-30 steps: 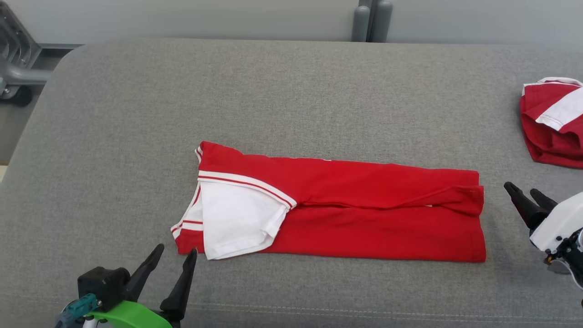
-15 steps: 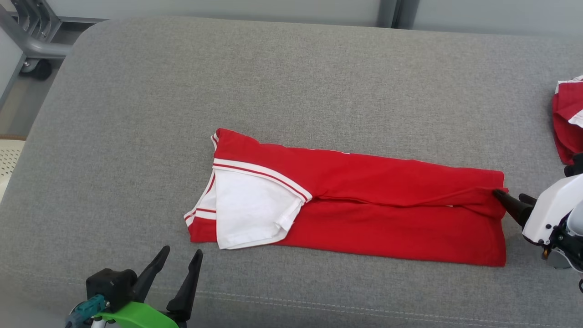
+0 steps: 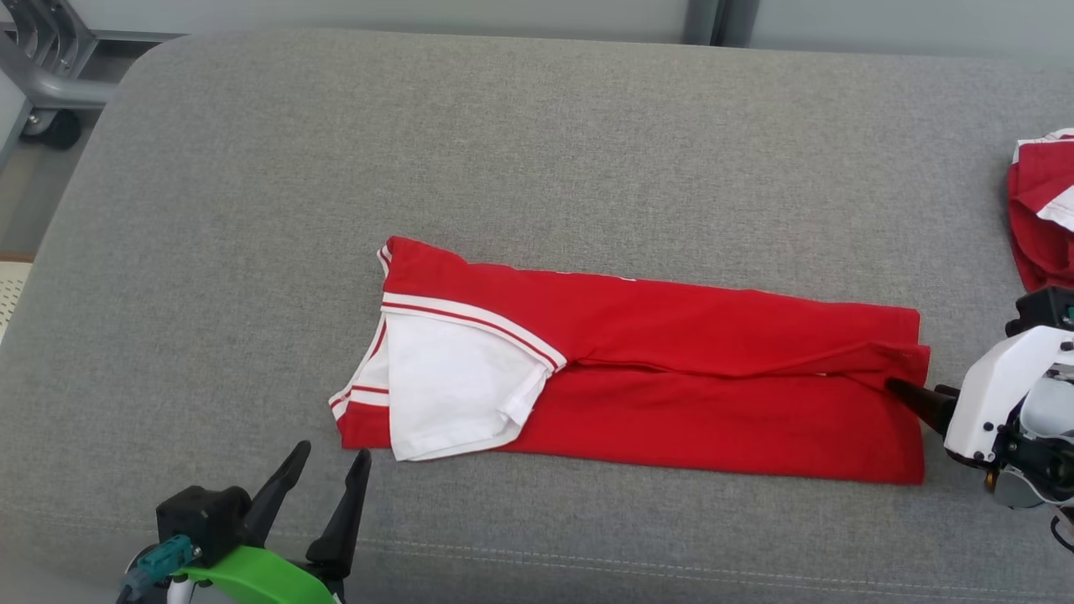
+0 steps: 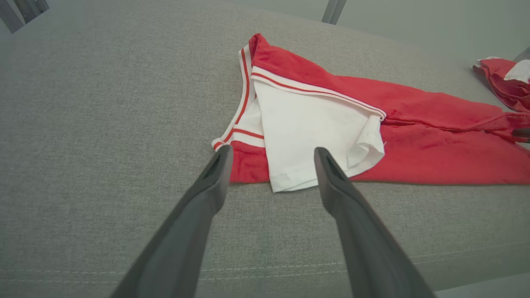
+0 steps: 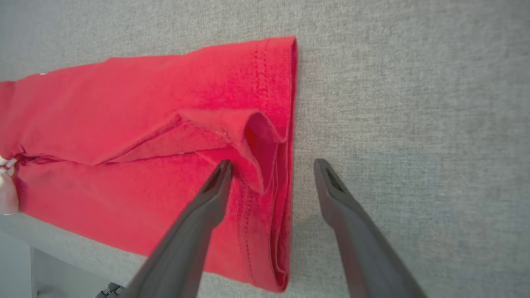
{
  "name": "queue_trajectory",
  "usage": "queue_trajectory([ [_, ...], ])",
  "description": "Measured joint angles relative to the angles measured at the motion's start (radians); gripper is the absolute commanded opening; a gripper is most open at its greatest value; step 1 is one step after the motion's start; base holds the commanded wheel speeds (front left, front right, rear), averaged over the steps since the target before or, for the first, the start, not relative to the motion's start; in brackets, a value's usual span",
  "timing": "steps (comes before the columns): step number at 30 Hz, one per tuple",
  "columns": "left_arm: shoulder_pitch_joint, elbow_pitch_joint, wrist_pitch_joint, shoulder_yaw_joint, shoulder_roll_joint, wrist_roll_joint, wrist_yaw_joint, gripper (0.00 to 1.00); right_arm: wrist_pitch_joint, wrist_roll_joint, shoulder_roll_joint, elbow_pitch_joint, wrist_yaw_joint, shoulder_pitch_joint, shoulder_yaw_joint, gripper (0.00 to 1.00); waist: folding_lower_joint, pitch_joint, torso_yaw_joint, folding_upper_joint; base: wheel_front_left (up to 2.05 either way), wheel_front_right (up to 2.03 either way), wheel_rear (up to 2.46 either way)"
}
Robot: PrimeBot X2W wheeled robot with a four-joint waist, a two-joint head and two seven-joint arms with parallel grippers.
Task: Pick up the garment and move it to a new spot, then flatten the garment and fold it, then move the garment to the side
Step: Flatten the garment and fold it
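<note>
The garment (image 3: 688,377) is a red shirt folded into a long strip across the middle of the grey cushion (image 3: 503,151), with a white sleeve (image 3: 445,386) at its left end. My left gripper (image 3: 329,455) stands open just short of that end; in the left wrist view the left gripper (image 4: 271,151) has its tips near the sleeve (image 4: 306,124) and the red corner. My right gripper (image 3: 919,388) is open at the garment's right hem. In the right wrist view the right gripper (image 5: 273,163) straddles the hem of the garment (image 5: 124,107), one finger over the red cloth, the other over the cushion.
A second red and white garment (image 3: 1040,218) lies crumpled at the cushion's far right edge. A grey metal frame with a wheel (image 3: 42,92) stands beyond the upper left corner. The cushion's front seam (image 3: 587,562) runs close to my left gripper.
My right gripper has moved left and nearer to the garment's right hem, from clear of it to straddling its edge. The head camera has shifted. The left gripper has barely moved.
</note>
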Motion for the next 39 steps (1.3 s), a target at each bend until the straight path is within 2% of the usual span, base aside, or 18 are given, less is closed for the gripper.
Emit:
queue_trajectory([
  [14, -0.023, 0.013, 0.0, -0.01, -0.015, 0.001, -0.004, 1.0, 0.073, 0.006, 0.005, 0.023, 0.036, -0.04, 0.023, 1.0, 0.0, 0.01, -0.004, 0.0, 0.0, 0.0, 0.0],
  [15, -0.024, 0.013, 0.0, -0.012, -0.016, 0.001, -0.009, 1.0, 0.081, 0.007, 0.007, 0.024, 0.044, -0.04, 0.026, 0.95, 0.0, 0.01, -0.003, 0.0, 0.0, 0.0, 0.0],
  [16, -0.026, 0.014, 0.0, -0.014, -0.018, 0.001, -0.01, 1.0, 0.085, 0.01, 0.011, 0.026, 0.046, -0.041, 0.026, 0.76, 0.0, 0.011, -0.002, 0.0, 0.0, 0.0, 0.0],
  [17, -0.029, 0.014, 0.0, -0.015, -0.021, 0.001, -0.01, 1.0, 0.091, 0.016, 0.016, 0.028, 0.049, -0.042, 0.027, 0.49, 0.0, 0.011, 0.0, 0.0, 0.0, 0.0, 0.0],
  [19, -0.035, 0.015, 0.0, -0.016, -0.023, 0.001, -0.01, 1.0, 0.102, 0.021, 0.019, 0.03, 0.062, -0.043, 0.029, 0.28, 0.0, 0.011, 0.004, 0.0, 0.0, 0.0, 0.0],
  [20, -0.037, 0.016, 0.0, -0.016, -0.024, 0.001, -0.01, 1.0, 0.104, 0.023, 0.02, 0.032, 0.063, -0.043, 0.029, 0.09, 0.0, 0.011, 0.006, 0.0, 0.0, 0.0, 0.0],
  [21, -0.039, 0.016, 0.0, -0.016, -0.024, 0.001, -0.01, 1.0, 0.106, 0.023, 0.019, 0.035, 0.065, -0.044, 0.029, 0.0, 0.0, 0.011, 0.008, 0.0, 0.0, 0.0, 0.0],
  [39, -0.042, 0.023, -0.016, -0.001, -0.029, -0.002, -0.011, 1.0, 0.081, 0.035, -0.009, 0.069, 0.127, -0.073, -0.019, 0.0, 0.0, 0.006, 0.005, 0.0, 0.0, 0.0, 0.0],
])
